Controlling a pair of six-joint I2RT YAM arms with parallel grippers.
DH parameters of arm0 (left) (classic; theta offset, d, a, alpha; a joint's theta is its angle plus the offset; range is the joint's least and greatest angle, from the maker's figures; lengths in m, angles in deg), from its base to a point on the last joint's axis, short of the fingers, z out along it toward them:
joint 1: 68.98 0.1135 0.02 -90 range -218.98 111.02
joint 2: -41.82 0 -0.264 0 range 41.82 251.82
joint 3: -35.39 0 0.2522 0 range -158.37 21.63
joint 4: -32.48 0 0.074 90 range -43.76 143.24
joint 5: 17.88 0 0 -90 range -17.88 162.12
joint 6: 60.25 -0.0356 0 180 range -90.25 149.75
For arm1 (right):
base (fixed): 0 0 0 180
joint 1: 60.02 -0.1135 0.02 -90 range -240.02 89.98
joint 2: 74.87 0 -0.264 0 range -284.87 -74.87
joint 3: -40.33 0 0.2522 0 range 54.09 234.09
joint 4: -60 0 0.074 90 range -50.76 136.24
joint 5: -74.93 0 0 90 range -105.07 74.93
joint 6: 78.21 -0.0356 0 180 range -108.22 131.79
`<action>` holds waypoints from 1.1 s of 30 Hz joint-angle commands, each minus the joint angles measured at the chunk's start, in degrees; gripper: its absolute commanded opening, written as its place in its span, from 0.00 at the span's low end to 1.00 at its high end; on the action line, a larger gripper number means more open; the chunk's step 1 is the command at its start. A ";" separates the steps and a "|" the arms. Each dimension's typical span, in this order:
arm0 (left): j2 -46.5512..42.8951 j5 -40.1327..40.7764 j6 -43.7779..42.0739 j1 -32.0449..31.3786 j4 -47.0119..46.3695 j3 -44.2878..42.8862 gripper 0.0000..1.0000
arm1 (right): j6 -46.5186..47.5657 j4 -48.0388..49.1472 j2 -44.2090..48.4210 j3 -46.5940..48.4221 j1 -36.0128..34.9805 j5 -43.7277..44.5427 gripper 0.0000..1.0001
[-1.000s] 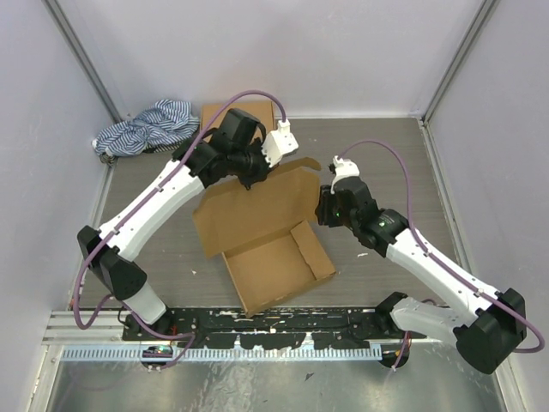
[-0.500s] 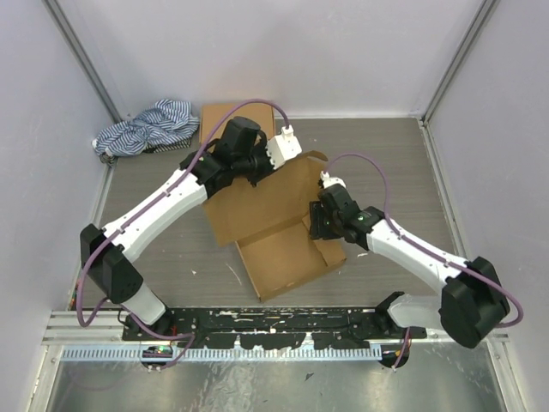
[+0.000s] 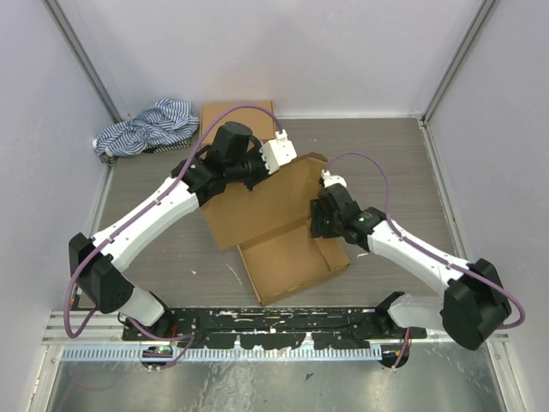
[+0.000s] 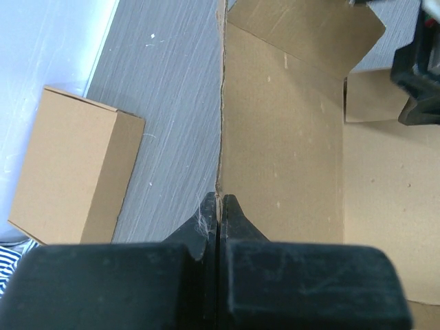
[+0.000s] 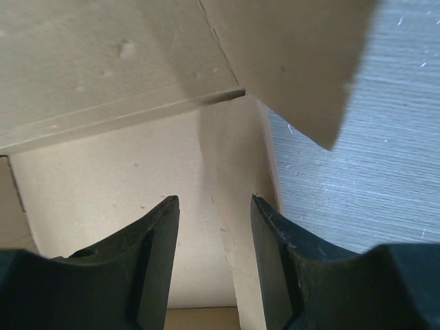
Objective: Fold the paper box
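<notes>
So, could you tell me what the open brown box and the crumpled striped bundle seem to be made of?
Open brown box: probably matt cardboard, judging by its dull surface and crisp crease lines. Crumpled blue-and-white striped bundle: seemingly soft cloth, judging by its limp folds.

Nothing readable anywhere, sorry. Just plain brown on the open cardboard box [image 3: 287, 262], same deal on the small closed box [image 4: 69, 172] by the wall, and only stripes on the cloth [image 3: 146, 124]. No words, numbers or logos to make out.
</notes>
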 commanded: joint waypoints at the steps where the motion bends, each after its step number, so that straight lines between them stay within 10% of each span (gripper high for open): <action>1: -1.76 -0.71 -0.92 0.03 -2.10 0.53 0.00 | -0.79 -0.50 6.83 1.85 -0.11 1.38 0.51; 12: -1.66 -0.49 -1.32 -0.03 -1.43 0.81 0.00 | -2.07 -3.45 0.15 -0.21 -0.11 9.13 0.47; 22: -0.22 -0.84 0.12 0.02 -1.48 -0.41 0.00 | -0.02 0.56 -1.60 -2.11 -0.32 -0.79 0.26; 33: 1.56 -3.61 2.43 0.03 -0.35 -3.74 0.00 | -1.29 0.86 -9.52 -1.53 -3.00 1.30 0.30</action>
